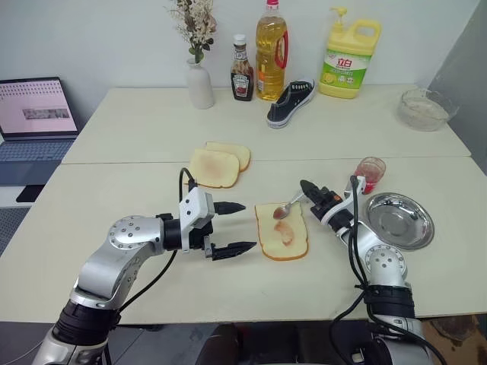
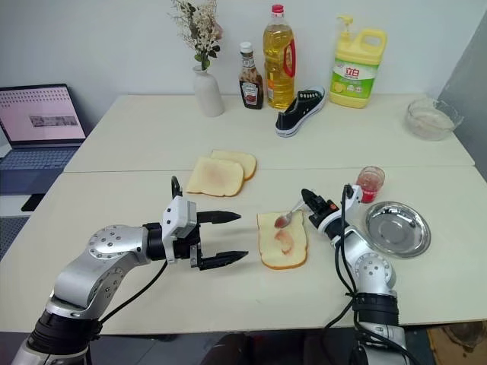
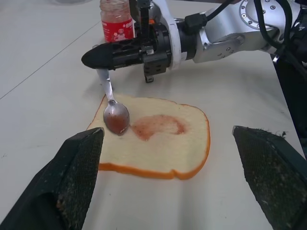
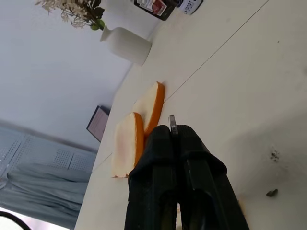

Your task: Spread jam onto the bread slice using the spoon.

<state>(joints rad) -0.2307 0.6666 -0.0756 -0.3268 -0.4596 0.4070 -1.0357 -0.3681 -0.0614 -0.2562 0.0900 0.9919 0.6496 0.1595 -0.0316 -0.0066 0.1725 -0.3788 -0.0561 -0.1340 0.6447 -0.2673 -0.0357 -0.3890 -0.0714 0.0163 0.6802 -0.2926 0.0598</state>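
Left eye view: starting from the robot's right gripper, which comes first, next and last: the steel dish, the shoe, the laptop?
From the right gripper, shut on the spoon:
1. Steel dish, on the table just to its right.
2. Shoe, at the table's back, past the seam.
3. Laptop, far left, off the table.

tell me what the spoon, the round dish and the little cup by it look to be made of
Spoon: polished metal by the look, silvery and bright along the thin handle; bowl coated red.
Dish: probably stainless steel, grey and mirror-like, with reflections across its shallow bowl.
Cup: clear, likely glass though it could be plastic; the red jam shows through its wall.
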